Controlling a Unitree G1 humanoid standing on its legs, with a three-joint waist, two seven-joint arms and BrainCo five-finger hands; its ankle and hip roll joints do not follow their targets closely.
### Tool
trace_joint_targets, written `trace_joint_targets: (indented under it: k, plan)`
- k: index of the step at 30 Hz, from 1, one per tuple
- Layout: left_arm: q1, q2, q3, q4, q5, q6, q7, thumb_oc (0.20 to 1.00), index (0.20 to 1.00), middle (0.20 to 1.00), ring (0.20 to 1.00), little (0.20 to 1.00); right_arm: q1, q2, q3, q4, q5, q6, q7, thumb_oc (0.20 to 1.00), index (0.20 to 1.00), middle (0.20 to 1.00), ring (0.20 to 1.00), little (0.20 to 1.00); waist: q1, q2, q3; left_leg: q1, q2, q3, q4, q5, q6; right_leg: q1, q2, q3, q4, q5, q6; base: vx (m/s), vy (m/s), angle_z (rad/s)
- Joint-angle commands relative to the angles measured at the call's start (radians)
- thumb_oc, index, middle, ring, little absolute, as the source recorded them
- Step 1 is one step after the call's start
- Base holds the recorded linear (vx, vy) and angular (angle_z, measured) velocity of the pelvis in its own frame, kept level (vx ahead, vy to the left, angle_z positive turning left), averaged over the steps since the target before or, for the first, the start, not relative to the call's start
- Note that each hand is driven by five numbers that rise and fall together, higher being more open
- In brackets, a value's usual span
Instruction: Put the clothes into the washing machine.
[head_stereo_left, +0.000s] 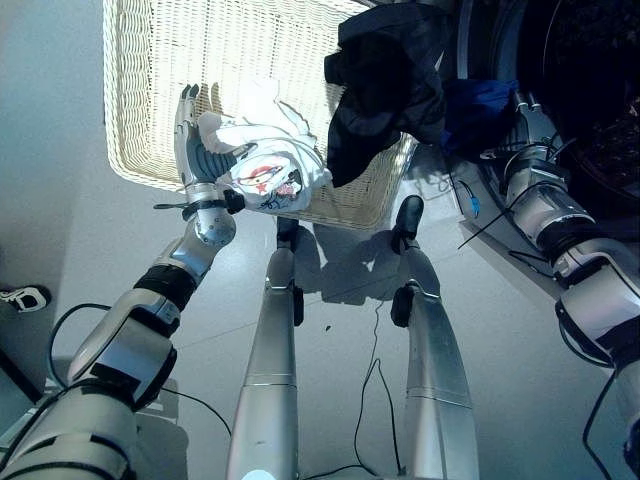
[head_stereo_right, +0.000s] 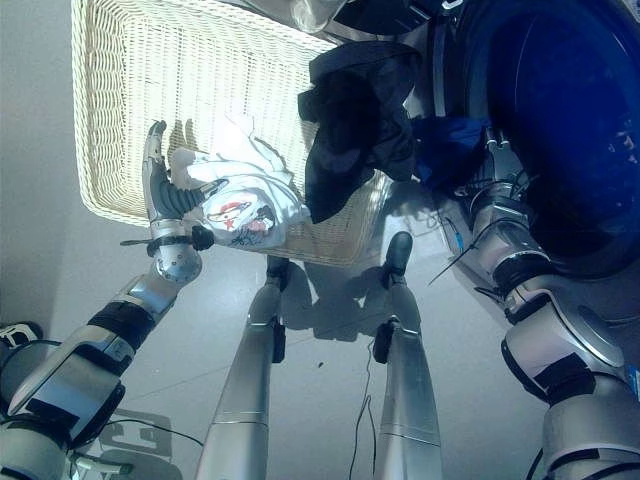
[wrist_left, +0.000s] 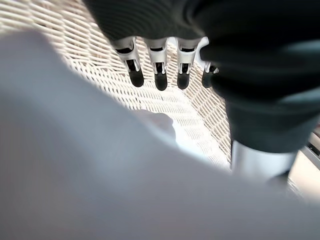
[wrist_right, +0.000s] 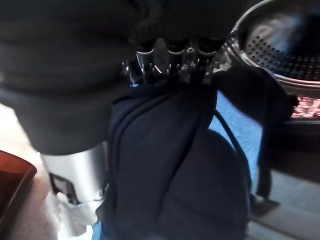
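So the dark navy garment (head_stereo_left: 385, 85) is bunched up and draped over the right side of the white wicker laundry basket (head_stereo_left: 150, 90), with its loose end drooping over the basket's near corner. The right hand (wrist_right: 167, 62) isn't gripping it: in the right wrist view the fingers are spread open at the cloth, and the rest dangles below them. My guess is the hand is open like that to grip it so the whole thing lifts clear of the rim and can be swung over to the door opening, which sits just beside the hand. There's also a bit of brighter blue fabric (head_stereo_left: 480, 105) by the machine's opening, near that hand, but I can't tell if it's part of the same piece or a separate one. Second item is a white shirt with a red print (head_stereo_left: 270, 175), lying crumpled at the basket's front edge. The left hand (head_stereo_left: 195, 150) is right up against it, fingers straight and pointing up into the basket, cloth draped against the palm side. It doesn't look closed around anything, more like resting against the shirt, probably lined up to scoop it next.
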Motion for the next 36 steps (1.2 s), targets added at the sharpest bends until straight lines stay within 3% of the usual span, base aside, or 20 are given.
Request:
trace_joint_targets:
  k: [1,7,8,9,10,27,36]
  plan:
    - [-0.017,-0.051,0.026,-0.015,0.032,-0.030,0.042,1.000,1.000,1.000,1.000,1.000,-0.049,-0.035,0.078,0.011,-0.077,0.061,-0.023,1.000,1.000,1.000,1.000,1.000,-0.003,0.102,-0.017,-0.012,-0.126,0.051,-0.029,0.016,0.106,0.012,0.080,-0.143,0.036,-0.034,0.042,-0.01,0.051,0.05]
    - [-0.029,-0.074,0.014,-0.024,0.042,-0.037,0.059,1.000,1.000,1.000,1.000,1.000,-0.087,-0.015,0.081,0.056,-0.070,0.111,-0.043,1.000,1.000,1.000,1.000,1.000,0.009,0.125,-0.017,-0.030,-0.132,0.050,-0.042,0.030,0.108,-0.008,0.075,-0.142,0.029,-0.025,0.042,0.00,0.009,0.00]
    - [-0.029,-0.075,0.014,-0.028,0.041,-0.036,0.061,1.000,1.000,1.000,1.000,1.000,-0.093,-0.013,0.079,0.058,-0.076,0.119,-0.043,0.636,0.636,0.636,0.636,0.636,0.010,0.128,-0.017,-0.033,-0.133,0.050,-0.043,0.031,0.108,-0.012,0.076,-0.141,0.029,-0.024,0.042,0.00,0.000,0.00]
    - [-0.029,-0.077,0.015,-0.033,0.042,-0.035,0.063,1.000,1.000,1.000,1.000,1.000,-0.096,-0.011,0.078,0.059,-0.084,0.128,-0.044,0.529,0.529,0.529,0.529,0.529,0.012,0.130,-0.017,-0.036,-0.133,0.051,-0.044,0.032,0.108,-0.015,0.076,-0.142,0.029,-0.024,0.042,0.00,0.000,0.00]
    - [-0.029,-0.078,0.014,-0.043,0.041,-0.031,0.065,1.000,1.000,1.000,1.000,1.000,-0.103,-0.009,0.085,0.064,-0.098,0.145,-0.049,0.200,0.200,0.200,0.200,0.200,0.015,0.136,-0.017,-0.038,-0.135,0.052,-0.046,0.036,0.110,-0.019,0.075,-0.143,0.030,-0.021,0.042,0.00,0.000,0.00]
    - [-0.004,-0.089,0.022,-0.075,0.036,-0.049,0.086,1.000,1.000,1.000,1.000,1.000,-0.101,-0.030,0.074,0.084,-0.134,0.183,-0.101,0.200,0.200,0.200,0.200,0.200,0.015,0.145,-0.017,-0.049,-0.139,0.055,-0.045,0.044,0.115,-0.032,0.074,-0.140,0.024,-0.005,0.041,0.00,0.000,0.00]
    - [0.008,-0.086,0.028,-0.083,0.036,-0.047,0.085,1.000,1.000,1.000,1.000,1.000,-0.072,-0.039,0.042,0.081,-0.040,0.156,-0.129,0.200,0.200,0.200,0.200,0.200,0.011,0.140,-0.017,-0.050,-0.139,0.054,-0.043,0.045,0.118,-0.034,0.075,-0.139,0.021,0.002,0.041,0.00,0.000,0.00]
